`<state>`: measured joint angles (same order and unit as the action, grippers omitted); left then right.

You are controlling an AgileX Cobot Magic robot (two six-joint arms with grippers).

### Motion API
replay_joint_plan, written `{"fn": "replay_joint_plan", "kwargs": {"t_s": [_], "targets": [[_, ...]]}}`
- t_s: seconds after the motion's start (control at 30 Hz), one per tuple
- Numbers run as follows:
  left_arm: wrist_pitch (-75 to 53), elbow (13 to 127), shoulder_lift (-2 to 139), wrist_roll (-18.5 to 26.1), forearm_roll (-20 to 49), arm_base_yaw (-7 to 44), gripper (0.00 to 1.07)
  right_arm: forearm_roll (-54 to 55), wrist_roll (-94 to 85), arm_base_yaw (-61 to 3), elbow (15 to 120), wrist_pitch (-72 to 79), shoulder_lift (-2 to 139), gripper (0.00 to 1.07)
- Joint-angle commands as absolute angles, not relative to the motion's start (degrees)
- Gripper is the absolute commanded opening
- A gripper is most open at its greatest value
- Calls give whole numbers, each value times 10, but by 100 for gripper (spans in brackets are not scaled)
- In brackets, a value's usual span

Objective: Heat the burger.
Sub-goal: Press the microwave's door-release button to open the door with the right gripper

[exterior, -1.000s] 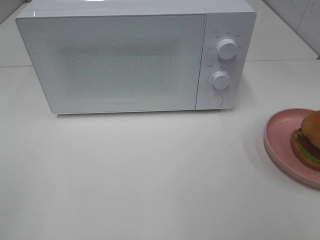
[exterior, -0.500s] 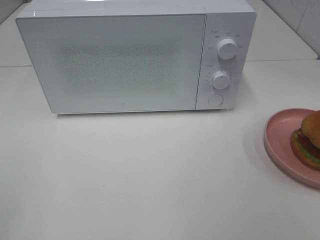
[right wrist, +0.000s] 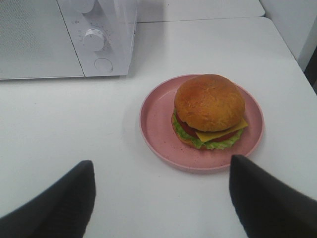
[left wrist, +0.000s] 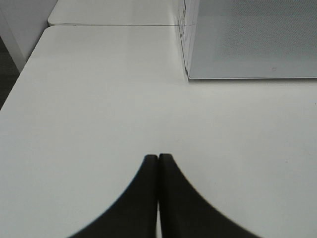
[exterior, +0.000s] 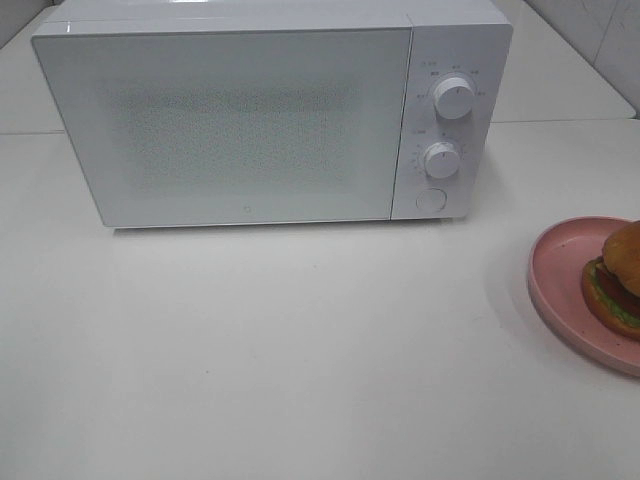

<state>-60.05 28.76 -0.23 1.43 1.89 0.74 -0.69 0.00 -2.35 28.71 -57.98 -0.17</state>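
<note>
The burger (right wrist: pixel 209 110) has a golden-brown bun, cheese, tomato and lettuce, and it rests on a round pink plate (right wrist: pixel 157 117). In the exterior high view the burger (exterior: pixel 618 276) and its plate (exterior: pixel 556 272) are cut off by the right edge. My right gripper (right wrist: pixel 161 191) hangs open over the table short of the plate, holding nothing. My left gripper (left wrist: pixel 158 163) is shut and empty above bare table, off the microwave's left front corner. Neither gripper appears in the exterior high view.
A white microwave (exterior: pixel 250 120) stands at the back of the white table, door closed, with two knobs (exterior: pixel 454 98) and a round button (exterior: pixel 431 200) on its right panel. The table's left edge (left wrist: pixel 20 79) is near my left gripper.
</note>
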Motion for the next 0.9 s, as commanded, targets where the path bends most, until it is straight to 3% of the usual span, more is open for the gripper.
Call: {"fn": "replay_joint_plan", "kwargs": {"t_s": [0.03, 0.67, 0.9], "targets": [[-596, 287, -15, 14, 21, 11, 0, -6, 0, -25, 285, -573, -17, 71], [-596, 287, -15, 14, 21, 11, 0, -6, 0, -25, 286, -572, -17, 70], [-596, 287, -15, 14, 21, 11, 0, -6, 0, -25, 303, -506, 29, 67]]}}
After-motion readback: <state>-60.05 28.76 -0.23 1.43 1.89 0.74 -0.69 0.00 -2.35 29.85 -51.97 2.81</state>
